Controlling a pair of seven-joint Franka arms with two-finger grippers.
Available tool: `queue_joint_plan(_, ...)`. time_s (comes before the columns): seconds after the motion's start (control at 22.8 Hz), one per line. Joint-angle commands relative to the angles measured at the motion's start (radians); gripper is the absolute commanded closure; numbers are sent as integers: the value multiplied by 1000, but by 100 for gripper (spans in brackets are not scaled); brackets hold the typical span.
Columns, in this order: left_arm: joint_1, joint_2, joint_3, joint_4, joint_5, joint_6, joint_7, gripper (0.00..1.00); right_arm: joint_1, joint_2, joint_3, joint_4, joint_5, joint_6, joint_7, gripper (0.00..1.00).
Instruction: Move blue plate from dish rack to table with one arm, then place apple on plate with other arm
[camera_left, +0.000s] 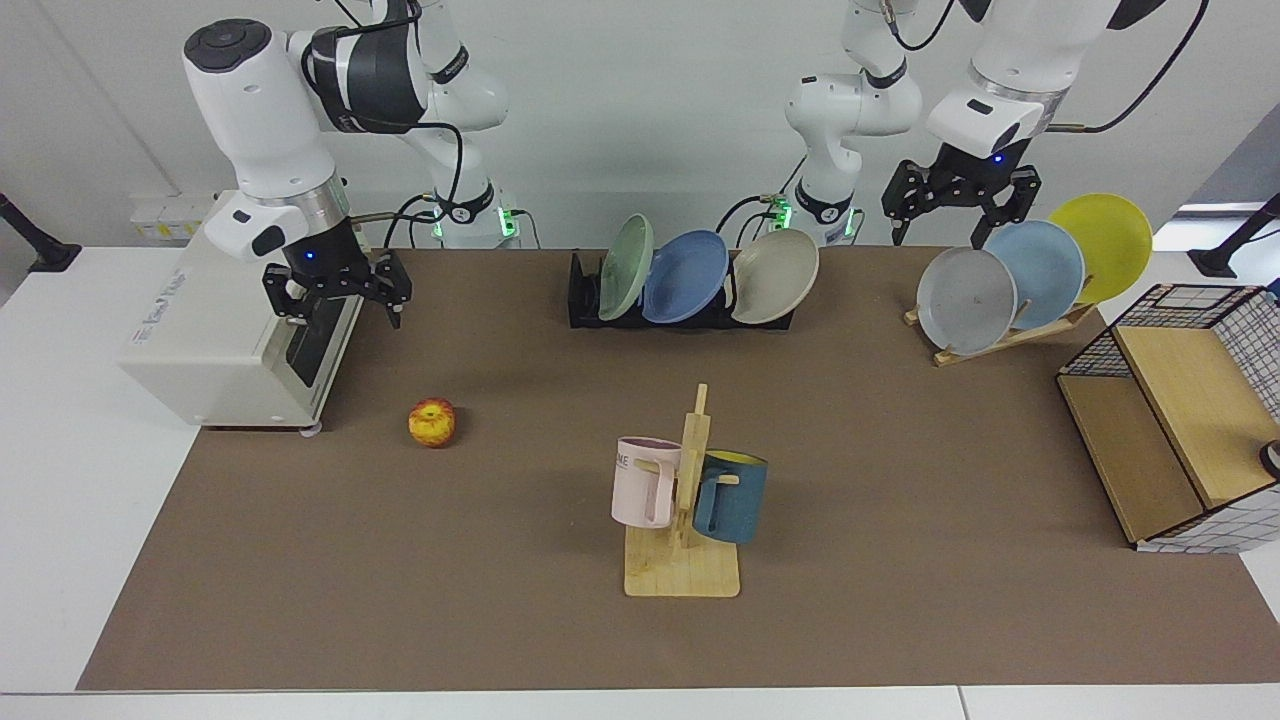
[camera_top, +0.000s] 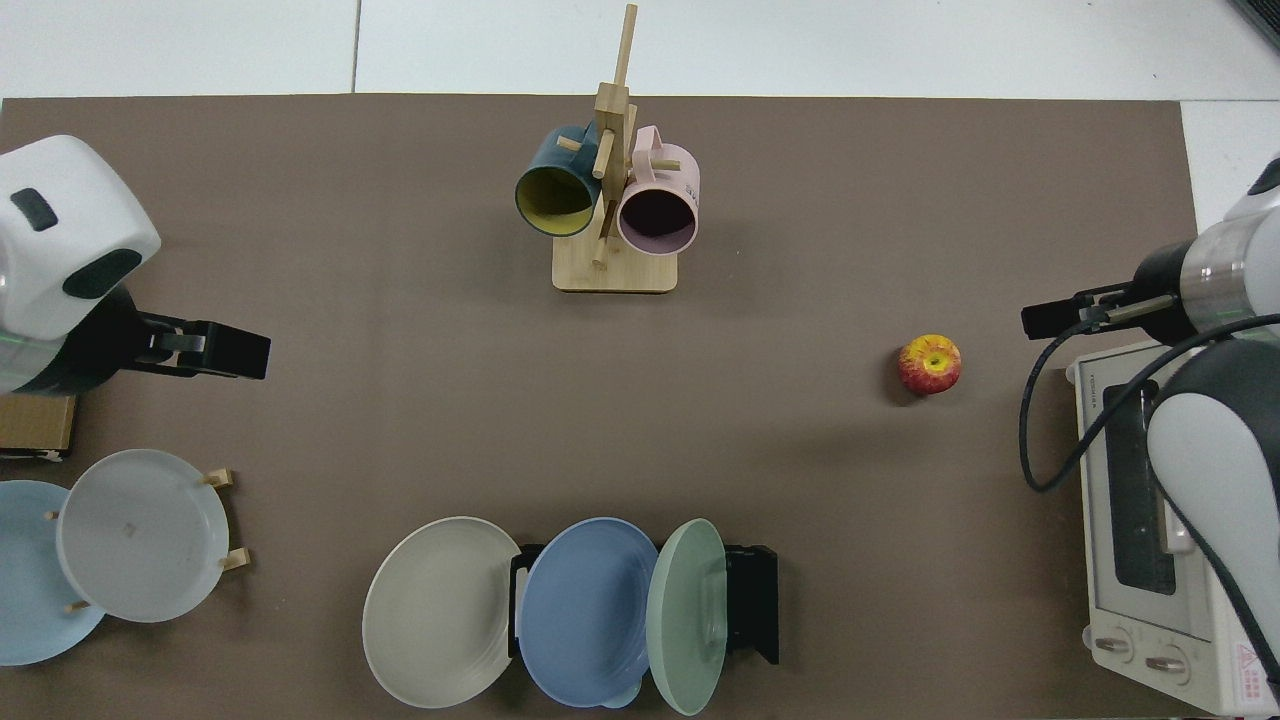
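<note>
Between a green plate (camera_left: 626, 266) and a beige plate (camera_left: 775, 275), the blue plate (camera_left: 685, 275) is seen propped upright in the dish rack (camera_left: 585, 300) at the far side of the table (camera_left: 500, 560). Well apart from it, the apple (camera_left: 432, 421) is found lying on the table near a toaster oven (camera_left: 240, 330). Above that oven's front, the right gripper (camera_left: 338, 300) is held empty, fingers apart. Over a wooden plate rack (camera_left: 1010, 335), the left gripper (camera_left: 960, 215) is parked, waiting, fingers spread.
</note>
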Motion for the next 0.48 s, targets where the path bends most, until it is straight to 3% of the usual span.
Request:
queue_joint_plan(0.0,6,-21,0,-19,9,-7,14,0,-16,-15,4,-18,5,0,13,0)
queue_joint_plan(0.44,6,-21,0,-18,9,-7,14,0,-16,-25,4,-39,8,-1,14,0)
